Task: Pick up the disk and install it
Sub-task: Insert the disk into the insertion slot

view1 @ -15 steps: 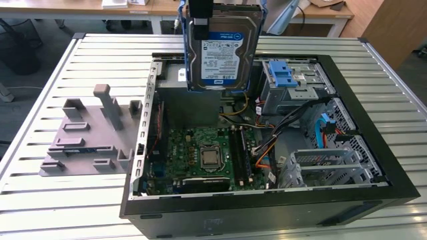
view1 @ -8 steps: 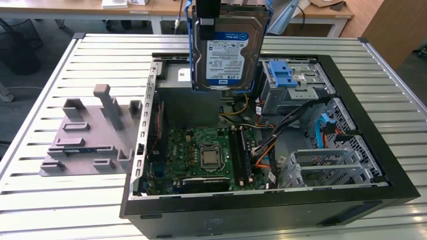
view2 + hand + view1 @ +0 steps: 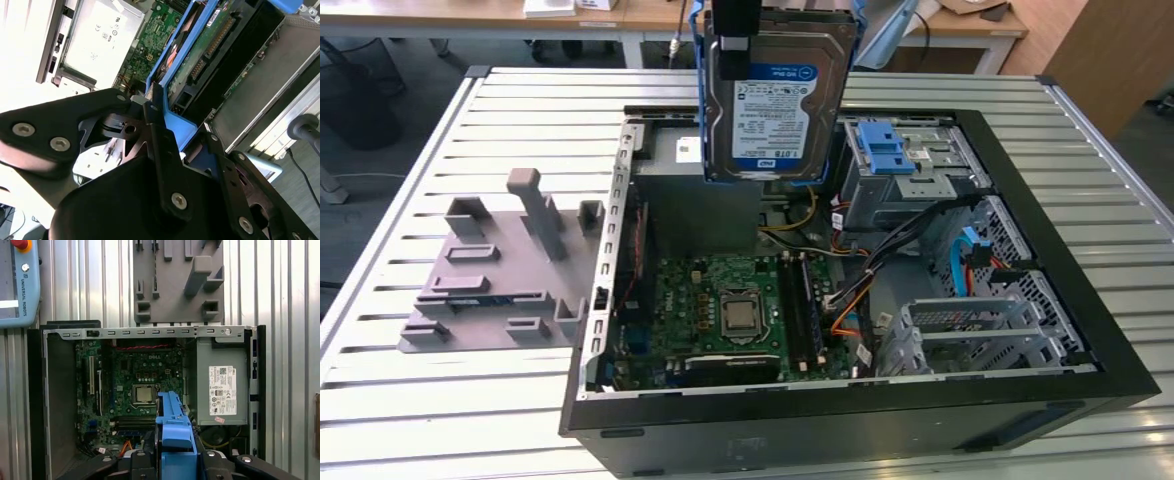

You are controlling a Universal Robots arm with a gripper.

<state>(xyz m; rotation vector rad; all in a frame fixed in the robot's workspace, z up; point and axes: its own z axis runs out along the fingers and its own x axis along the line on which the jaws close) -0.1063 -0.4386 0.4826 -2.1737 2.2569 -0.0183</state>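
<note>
We see the gripper (image 3: 172,125) closed on the blue bracket of the disk (image 3: 210,45). In the second wrist view one black finger (image 3: 157,135) lies flat against the bracket's edge, and the drive's green circuit side runs away from the jaws. In the first wrist view the gripper (image 3: 172,445) has the bracket's blue end clamped between its black links, and the disk (image 3: 172,415) points straight down toward the open computer case (image 3: 50,390).

In the exterior view the gripper (image 3: 736,25) comes in from the upper edge with the wrist aimed downward. The disk (image 3: 774,100) hangs upright from it, clear of everything below, with its white-and-blue label facing the camera. It hangs over the far part of the computer case (image 3: 1067,330).

Below it we see the green motherboard (image 3: 720,300) on the case floor. The blue-latched drive cage (image 3: 894,155) stands just toward the exterior view's right of the disk. The power supply (image 3: 222,390) lies inside the case along one wall. The grey holder block (image 3: 494,270) rests on the slatted metal table (image 3: 454,420), beside the case on the exterior view's left. A teach pendant (image 3: 17,285) lies on the table in the first wrist view.
</note>
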